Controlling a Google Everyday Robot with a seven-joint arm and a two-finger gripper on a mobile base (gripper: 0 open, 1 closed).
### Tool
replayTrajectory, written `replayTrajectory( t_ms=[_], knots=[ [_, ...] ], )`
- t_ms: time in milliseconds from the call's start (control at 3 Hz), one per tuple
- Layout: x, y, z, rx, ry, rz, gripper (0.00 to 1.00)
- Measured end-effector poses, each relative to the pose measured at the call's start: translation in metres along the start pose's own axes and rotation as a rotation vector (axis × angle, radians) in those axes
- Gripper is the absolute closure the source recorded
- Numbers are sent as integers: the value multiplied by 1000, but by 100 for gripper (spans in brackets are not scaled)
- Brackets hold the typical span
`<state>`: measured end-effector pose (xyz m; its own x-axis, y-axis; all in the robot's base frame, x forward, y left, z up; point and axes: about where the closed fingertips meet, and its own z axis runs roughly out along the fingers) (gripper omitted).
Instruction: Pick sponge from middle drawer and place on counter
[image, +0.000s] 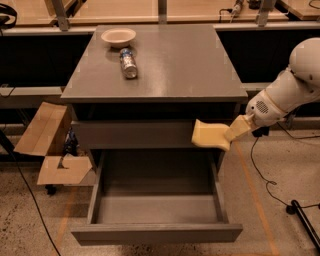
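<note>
The pale-yellow sponge hangs in the air over the right rear corner of the open middle drawer, in front of the shut drawer front above it. My gripper comes in from the right on the white arm and is shut on the sponge's right end. The drawer is pulled out and its grey interior shows nothing in it. The grey counter lies above and to the left of the sponge.
A pale bowl and a can lying on its side sit on the counter's back left. An open cardboard box stands left of the cabinet. Cables and a black stand foot lie on the floor at the right.
</note>
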<state>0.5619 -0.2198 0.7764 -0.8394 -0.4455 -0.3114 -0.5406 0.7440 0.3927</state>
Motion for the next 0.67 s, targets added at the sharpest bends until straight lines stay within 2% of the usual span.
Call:
replayTrajectory(
  t_ms=[333, 667],
  knots=[
    [-15, 1, -50, 46, -94, -8, 100],
    [-43, 6, -92, 146, -193, -16, 100]
  ],
)
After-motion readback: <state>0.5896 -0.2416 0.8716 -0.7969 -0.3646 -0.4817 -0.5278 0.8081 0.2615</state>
